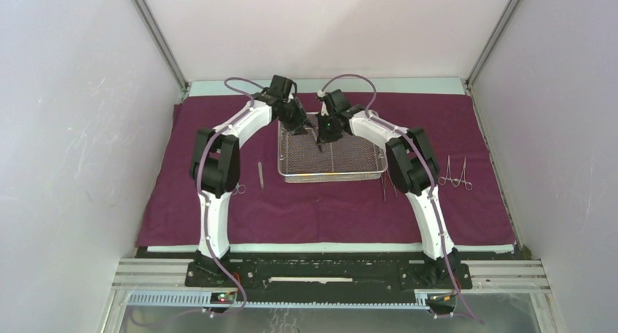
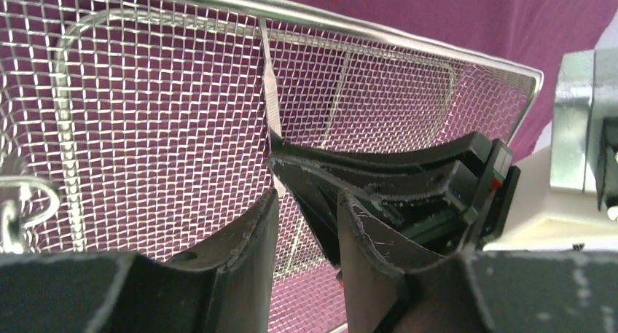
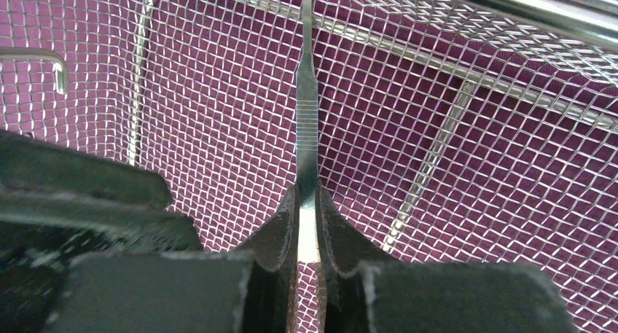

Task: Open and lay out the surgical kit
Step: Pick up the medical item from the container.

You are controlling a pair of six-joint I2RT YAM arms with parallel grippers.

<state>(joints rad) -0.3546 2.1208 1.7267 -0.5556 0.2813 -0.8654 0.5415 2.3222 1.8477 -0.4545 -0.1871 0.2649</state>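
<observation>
The right gripper point(image 3: 307, 202) was clamped on a thin flat steel instrument point(image 3: 307, 107), whose shaft pointed ahead of the fingers, over the wire-mesh tray point(image 3: 510, 1). Just beside it the left gripper point(image 2: 306, 216) hung with jaws apart and nothing between them. Below both, the tray sat on the maroon cloth wrap point(image 1: 328, 209) — forceps point(image 1: 455, 174) lay well off to the right gripper's right.

Left gripper point(image 1: 300, 125) and right gripper point(image 1: 321, 136), clamping a steel instrument point(image 3: 307, 114), crowd the upper half of the wire-mesh tray point(image 1: 331, 175); the bare cloth point(image 1: 321, 216) at lower centre lies open.
</observation>
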